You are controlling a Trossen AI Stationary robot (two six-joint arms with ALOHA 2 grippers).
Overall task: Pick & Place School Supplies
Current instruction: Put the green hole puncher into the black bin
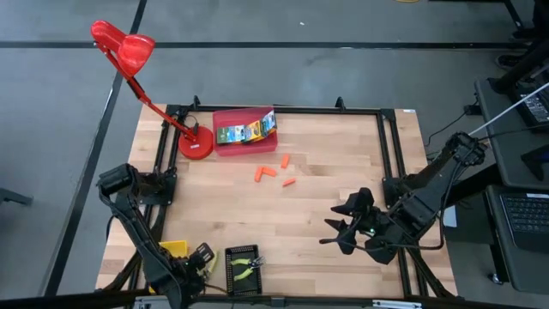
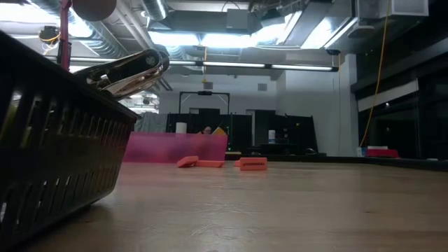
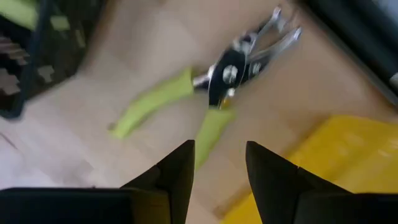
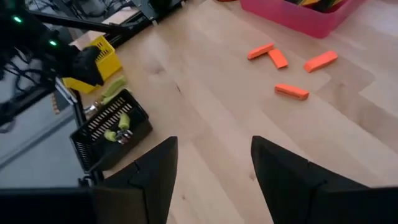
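Observation:
A small tool with yellow-green handles and metal jaws (image 3: 224, 74) lies flat on the wood between the black tray (image 1: 243, 268) and the yellow tray (image 1: 174, 249). My left gripper (image 3: 221, 163) hangs open just above it, pointing down, with one handle (image 3: 211, 130) just beyond the fingertips. A second such tool (image 4: 118, 127) lies in the black tray. Several orange pieces (image 1: 274, 174) lie loose mid-table. Green-and-yellow boxes (image 1: 246, 131) sit in the red tray (image 1: 225, 146). My right gripper (image 1: 339, 230) hovers open over the table's right side, holding nothing.
A red desk lamp (image 1: 196, 144) stands at the far left beside the red tray. A black frame (image 1: 386, 154) runs around the table. Bare wood (image 1: 283, 223) lies between the orange pieces and the near edge.

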